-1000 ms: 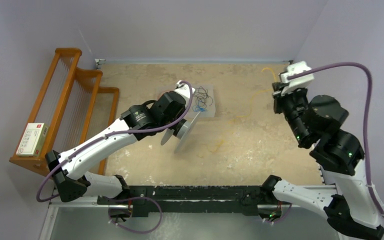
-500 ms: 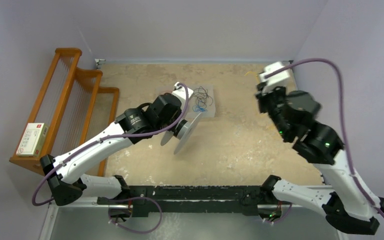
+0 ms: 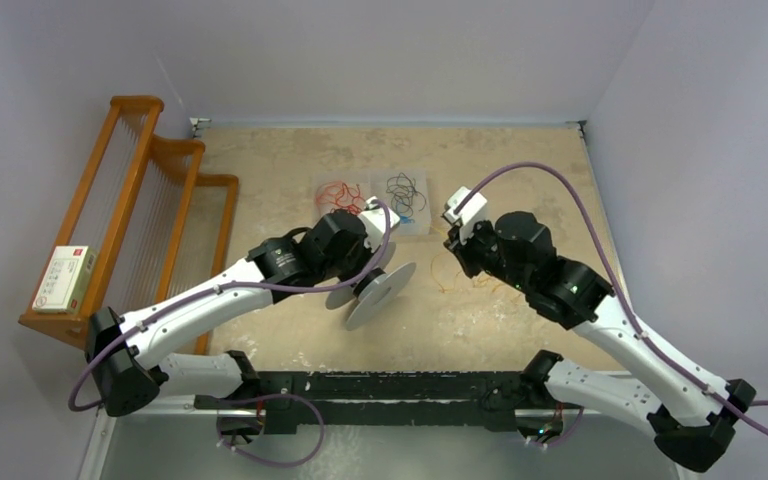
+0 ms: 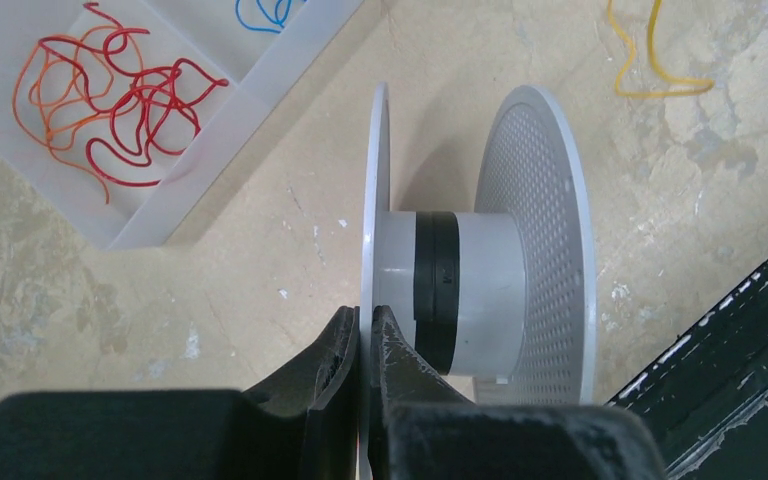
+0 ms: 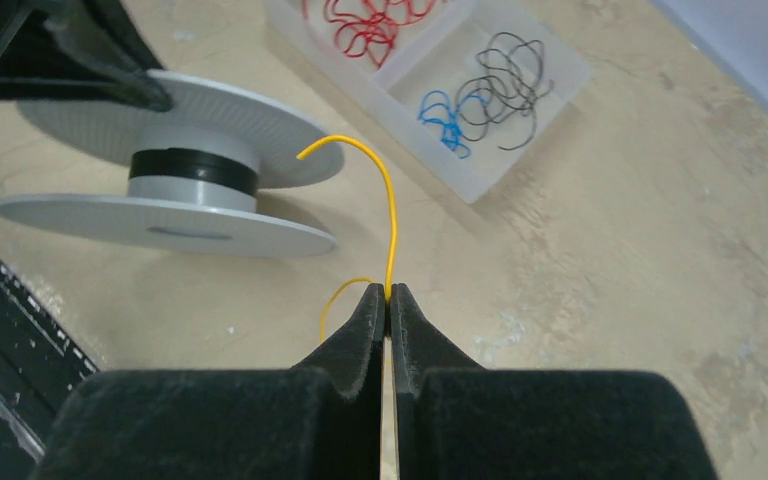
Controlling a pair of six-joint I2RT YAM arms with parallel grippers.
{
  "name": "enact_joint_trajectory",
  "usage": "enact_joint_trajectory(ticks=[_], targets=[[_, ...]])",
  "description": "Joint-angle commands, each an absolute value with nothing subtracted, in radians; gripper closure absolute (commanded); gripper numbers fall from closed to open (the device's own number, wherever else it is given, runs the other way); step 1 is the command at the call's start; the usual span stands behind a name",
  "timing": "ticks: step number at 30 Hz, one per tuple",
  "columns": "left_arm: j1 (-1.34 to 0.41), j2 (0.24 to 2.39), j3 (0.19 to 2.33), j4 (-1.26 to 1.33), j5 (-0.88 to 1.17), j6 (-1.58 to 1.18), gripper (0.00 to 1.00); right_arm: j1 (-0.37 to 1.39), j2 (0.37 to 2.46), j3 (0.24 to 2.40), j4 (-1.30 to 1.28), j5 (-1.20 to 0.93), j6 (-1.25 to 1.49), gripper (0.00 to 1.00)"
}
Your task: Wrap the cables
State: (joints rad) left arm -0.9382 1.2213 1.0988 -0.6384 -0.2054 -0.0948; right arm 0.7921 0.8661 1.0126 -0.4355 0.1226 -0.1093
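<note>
— Where's the yellow cable [image 5: 394, 230]?
— Pinched in the right claw [image 5: 388, 296], which is closed tight on it. Its free end arches toward the spool [image 5: 220, 115].
— And the left claw [image 4: 362, 322]?
— Clamped on the spool's thin rim.

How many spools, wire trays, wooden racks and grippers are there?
spool: 1
wire tray: 1
wooden rack: 1
grippers: 2, the left gripper and the right gripper
Total: 5
</note>
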Motion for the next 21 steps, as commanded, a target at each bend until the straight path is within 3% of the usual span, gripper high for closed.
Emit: enact_joint_trajectory(ticks=[1,21], targets=[[-0.942,1.183,1.069,-0.483,-0.169,-0.020,1.00,0.796,0.882,0.984,-0.351,-0.019,-0.202,1.00],[-0.920,1.211,1.003,-0.379,-0.068,-0.019,0.98,0.796,1.052,1.106,-0.480,-0.142,-0.783,1.00]])
